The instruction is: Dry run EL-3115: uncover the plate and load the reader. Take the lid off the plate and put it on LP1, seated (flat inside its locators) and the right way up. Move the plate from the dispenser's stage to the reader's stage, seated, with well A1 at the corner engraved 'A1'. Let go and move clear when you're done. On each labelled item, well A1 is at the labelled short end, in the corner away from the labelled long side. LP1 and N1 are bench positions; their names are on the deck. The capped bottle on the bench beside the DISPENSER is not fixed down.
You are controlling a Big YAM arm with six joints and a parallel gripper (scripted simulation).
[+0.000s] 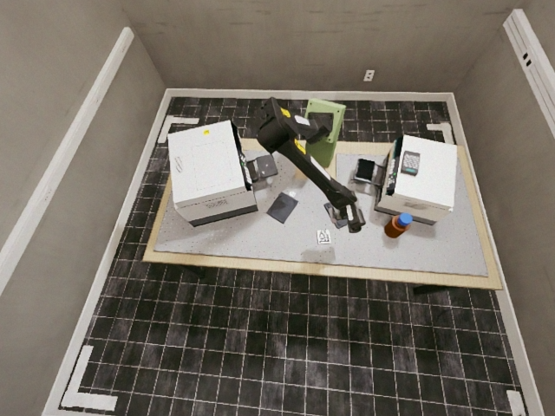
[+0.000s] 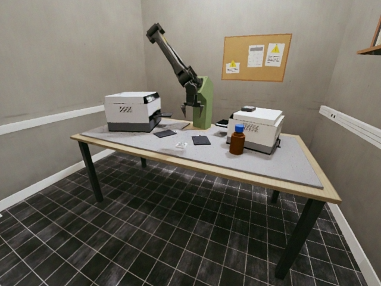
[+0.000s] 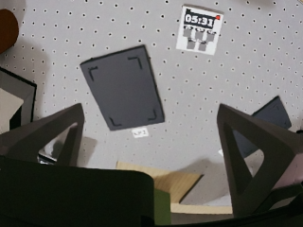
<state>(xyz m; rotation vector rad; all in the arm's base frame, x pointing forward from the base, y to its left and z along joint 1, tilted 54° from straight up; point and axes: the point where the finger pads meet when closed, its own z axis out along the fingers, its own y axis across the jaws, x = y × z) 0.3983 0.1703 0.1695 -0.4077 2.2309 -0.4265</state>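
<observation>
Currently, end effector [image 2: 192,111] [image 3: 151,110] open w/ 2 fingers above deck [image 1: 224,237] [image 2: 252,162] [image 3: 185,95].

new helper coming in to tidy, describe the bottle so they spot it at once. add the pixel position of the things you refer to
On the long table [image 1: 313,267] [image 2: 196,167], find the boxy white machine [image 1: 423,174] [image 2: 256,118] with a small dark keypad device [image 1: 410,163] [image 2: 248,108] on its top. Just beside it stands a brown bottle [image 1: 394,227] [image 2: 237,143] [image 3: 7,30], the only thing there with a bright blue cap [image 1: 405,219] [image 2: 239,128].

Plain grey walls [image 1: 313,44] [image 2: 184,55] are enclosing a dark tiled floor [image 1: 286,340] [image 2: 122,230] with pale grout lines. A corkboard [image 2: 237,46] is hanging on the far wall, three papers showing; soft light is glinting off the tiles.
</observation>
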